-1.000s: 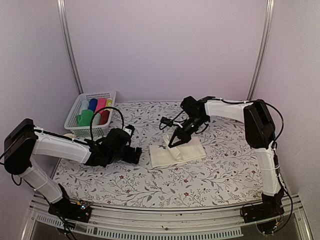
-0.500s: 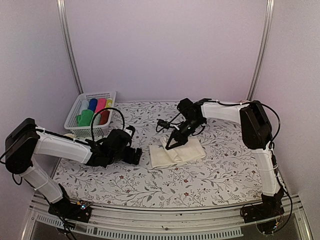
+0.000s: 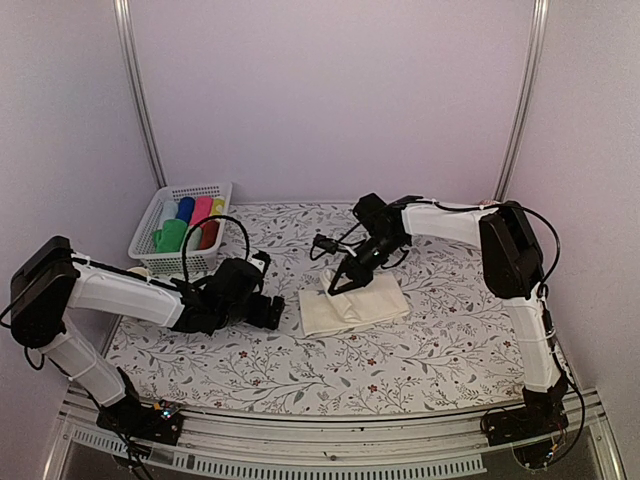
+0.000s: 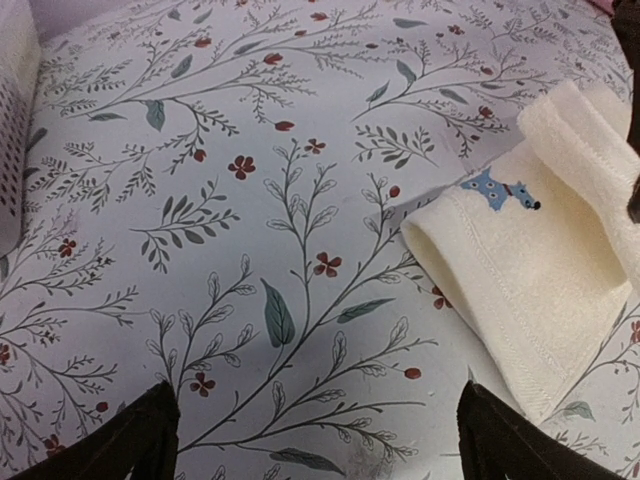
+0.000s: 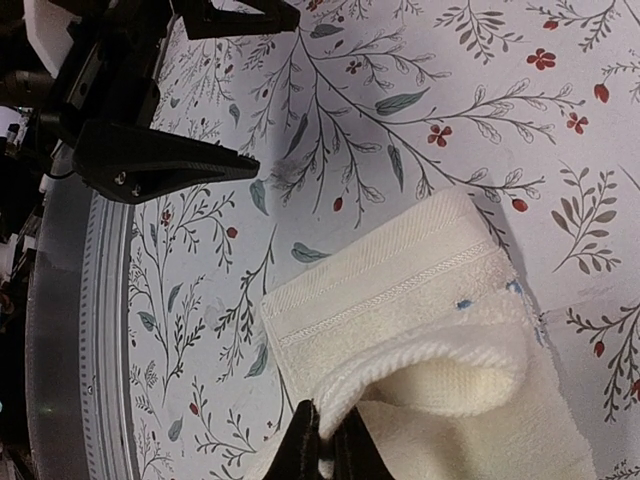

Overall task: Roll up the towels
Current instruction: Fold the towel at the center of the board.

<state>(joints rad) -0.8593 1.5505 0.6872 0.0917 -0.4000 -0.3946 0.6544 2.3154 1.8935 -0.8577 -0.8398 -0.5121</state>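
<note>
Near the middle of the floral tabletop (image 3: 250, 370) lies the cream towel (image 3: 352, 303), partly folded over on itself. From above, the right gripper (image 3: 338, 287) meets its far left corner. Only the right wrist view shows the fingers pressed together, pinching a lifted fold of the cloth. The left wrist view makes plain a small blue mark (image 4: 497, 190) by the hem, mere specks from the right wrist. The towel's right part is cut off there. The left gripper (image 3: 275, 312) hangs spread wide just left of the towel, apart from it. The green towel (image 3: 170, 237) sits in the white basket (image 3: 190, 188) among coloured rolls (image 3: 203, 212), its shape hard to make out.
</note>
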